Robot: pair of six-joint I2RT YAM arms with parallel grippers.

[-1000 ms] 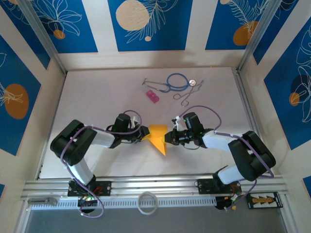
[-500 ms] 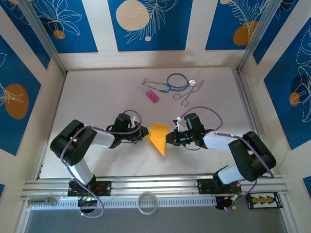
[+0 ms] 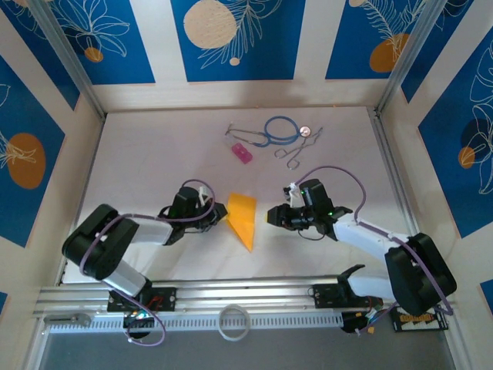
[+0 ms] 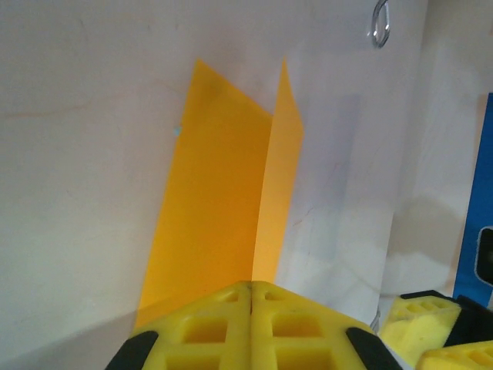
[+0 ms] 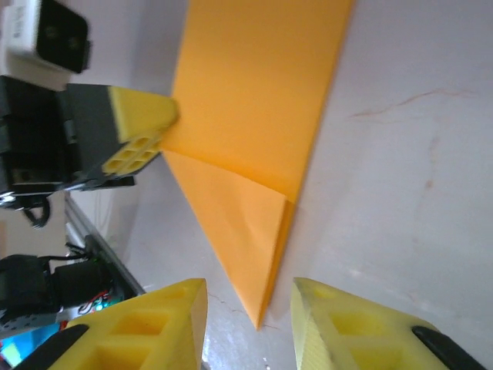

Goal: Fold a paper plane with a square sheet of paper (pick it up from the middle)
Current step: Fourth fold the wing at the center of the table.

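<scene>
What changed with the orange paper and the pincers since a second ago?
The right pincer opened, let go of the folded paper and backed off to the right. The left pincer squeezed shut on its edge, its arm swinging left. The pink block and tools behind stayed put.

this is a robotics lab test cell, not a home or a shop. two black-and-white robot arms (image 3: 131, 235) (image 3: 370, 235) are bolted to a grooved aluminium rail (image 3: 231, 294) along the near edge of a plain white table (image 3: 154, 154), with loose purple cables (image 3: 339, 173) looping over them. bare aluminium frame posts (image 3: 65, 58) (image 3: 412, 54) rise at the far left and far right corners. the walls are staged backdrop panels, blue with white leaf drawings (image 3: 231, 38). assorted trial props lie at the far side: a blue stethoscope (image 3: 281, 129), metal forceps (image 3: 296, 153) and a small pink block (image 3: 243, 153). a white ring of tape (image 3: 234, 322) sits near the rail.
</scene>
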